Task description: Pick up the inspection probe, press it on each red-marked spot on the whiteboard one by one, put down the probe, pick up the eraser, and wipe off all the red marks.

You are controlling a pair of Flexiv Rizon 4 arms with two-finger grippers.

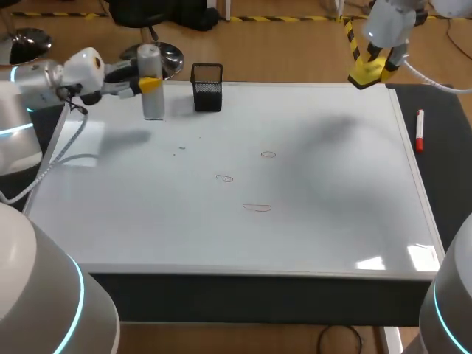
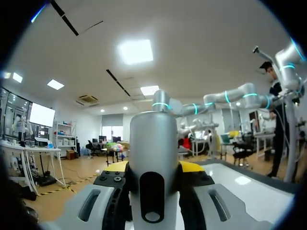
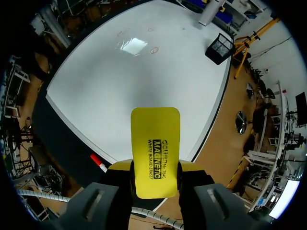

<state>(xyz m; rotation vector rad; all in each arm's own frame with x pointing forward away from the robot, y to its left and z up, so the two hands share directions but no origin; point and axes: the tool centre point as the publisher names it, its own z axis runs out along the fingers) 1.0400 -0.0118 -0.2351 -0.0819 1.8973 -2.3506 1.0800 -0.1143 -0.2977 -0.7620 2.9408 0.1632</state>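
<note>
Head view, near to far. Three faint red marks [image 1: 257, 208] are seen on the whiteboard [image 1: 332, 236], all as yet unwiped. Farther off, at the board's far left, the probe [image 1: 152, 103] is held upright, clasped from both sides by the left gripper [image 1: 150, 85], near a black mesh basket [image 1: 206, 87]. Above the far right corner, the yellow eraser [image 1: 366, 74] is clamped in the right gripper [image 3: 154, 168]. Pressing is judged the step in hand: the probe should be carried vertical, centred over each mark, and lowered gently so that nothing is smeared.
</note>
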